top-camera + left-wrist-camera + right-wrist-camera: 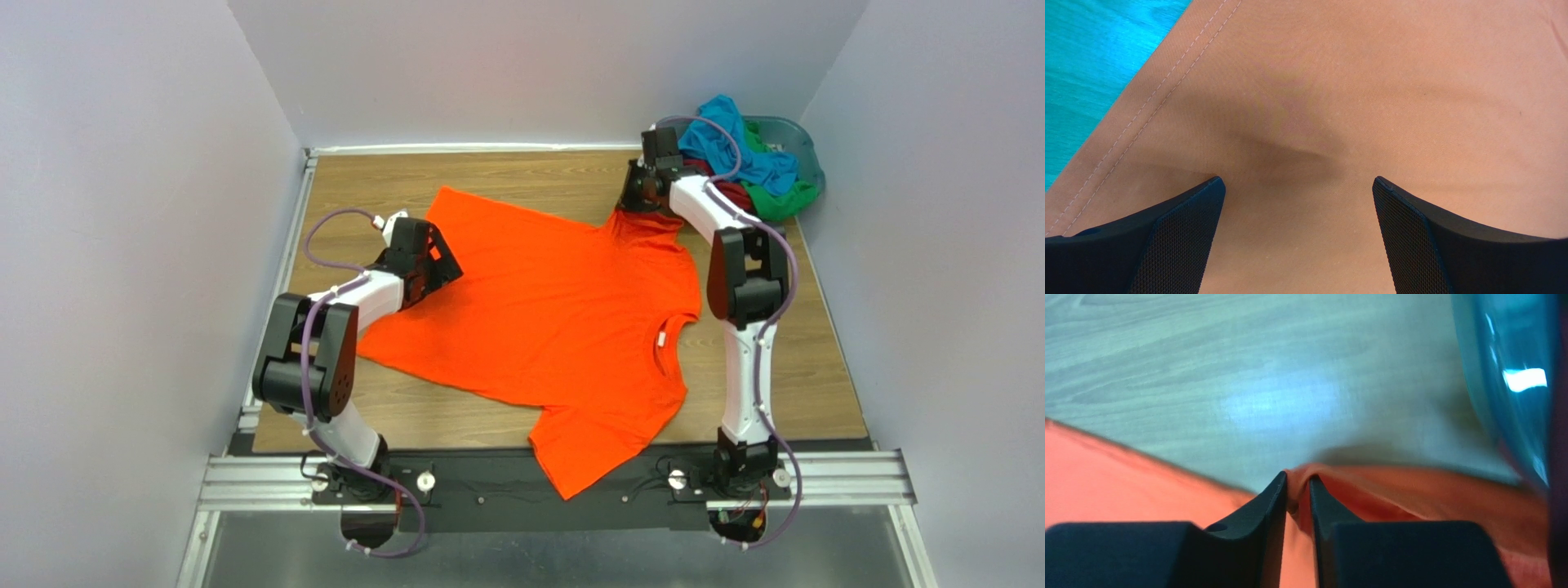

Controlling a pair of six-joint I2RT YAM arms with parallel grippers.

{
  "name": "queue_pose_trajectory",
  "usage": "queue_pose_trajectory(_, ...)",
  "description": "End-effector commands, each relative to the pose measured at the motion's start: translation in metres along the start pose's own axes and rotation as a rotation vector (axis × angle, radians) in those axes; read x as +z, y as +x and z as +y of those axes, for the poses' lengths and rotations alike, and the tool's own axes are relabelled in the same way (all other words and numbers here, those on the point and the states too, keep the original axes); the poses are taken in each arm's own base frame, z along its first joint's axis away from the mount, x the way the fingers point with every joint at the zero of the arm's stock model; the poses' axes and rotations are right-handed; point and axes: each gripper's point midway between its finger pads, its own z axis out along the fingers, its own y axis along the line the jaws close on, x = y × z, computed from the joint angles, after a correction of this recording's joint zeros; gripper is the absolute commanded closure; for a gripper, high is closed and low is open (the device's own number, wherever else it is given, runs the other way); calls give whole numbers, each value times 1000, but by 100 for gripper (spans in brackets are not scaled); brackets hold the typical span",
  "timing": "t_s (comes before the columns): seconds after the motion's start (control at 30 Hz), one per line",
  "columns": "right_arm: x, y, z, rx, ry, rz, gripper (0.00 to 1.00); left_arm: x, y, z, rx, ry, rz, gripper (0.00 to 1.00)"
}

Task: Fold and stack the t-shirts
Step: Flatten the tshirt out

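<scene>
Orange, plain and soft, the bright short-sleeved cotton t-shirt (552,306) lies spread flat in the middle of the brown wood-grain table (540,172). Its long axis runs across the table, with the straight hem to the left and the ribbed round collar pointing right. One sleeve reaches toward the far right corner, and the other drapes toward the near edge, over the black metal rail (491,472) that carries the arm bases. The cloth is matte and mostly smooth. A double row of stitching follows the hem, and a shallow crease shows in the left wrist view.

The left gripper (1296,179) hovers over the shirt just inside the hem, its two black textured fingers spread wide with nothing between them. The right gripper (1297,476) is pinched closed on a small raised fold at the far sleeve.

Just beyond that sleeve, in the far right corner, stands a grey-blue translucent plastic basket (797,137). Heaped in it are a crumpled turquoise blue shirt (736,141), a dark red shirt (734,190) and a green shirt (795,202)
</scene>
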Motion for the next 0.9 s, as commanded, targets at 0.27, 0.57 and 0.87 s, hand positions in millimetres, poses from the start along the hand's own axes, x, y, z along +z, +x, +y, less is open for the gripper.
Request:
queue_pose_trajectory(0.27,21,-75,23,-249,-67,-169,52,-21,13,29,11,-81,12,2)
queue_pose_trajectory(0.57,-55,-86,40,-220,-108,-208,0,-53,-2,27,-30,-58,-67,2)
queue_pose_trajectory(0.87,-51,12,7,-105,-67,14,0,-69,-75,-30,-16,78,-200,2)
